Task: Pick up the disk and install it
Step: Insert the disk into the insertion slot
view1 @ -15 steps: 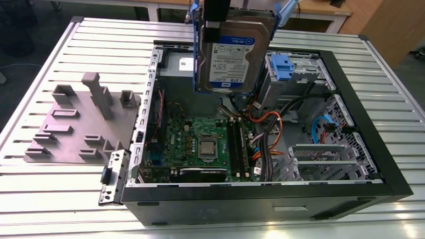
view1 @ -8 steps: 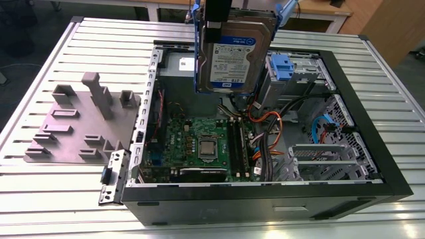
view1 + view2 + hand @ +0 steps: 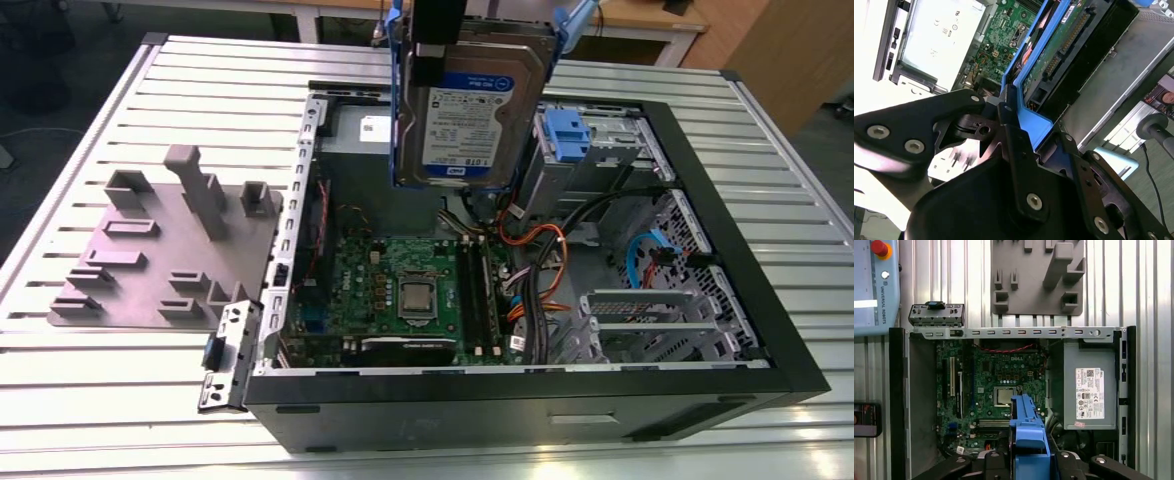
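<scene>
Above the open computer case (image 3: 534,395), hanging upright in the air: one disk (image 3: 474,110), rigid, metal, probably fairly heavy and shock-sensitive, best held by its blue rails (image 3: 1031,122), not the labelled face; gripper (image 3: 1026,460) closed firmly on those rails.

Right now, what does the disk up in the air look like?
The disk is a flat silver hard drive with a blue-and-white label, framed by blue plastic carrier rails. It hangs upright above the open computer case, label facing the exterior view. The gripper is shut on its blue rail.
</scene>
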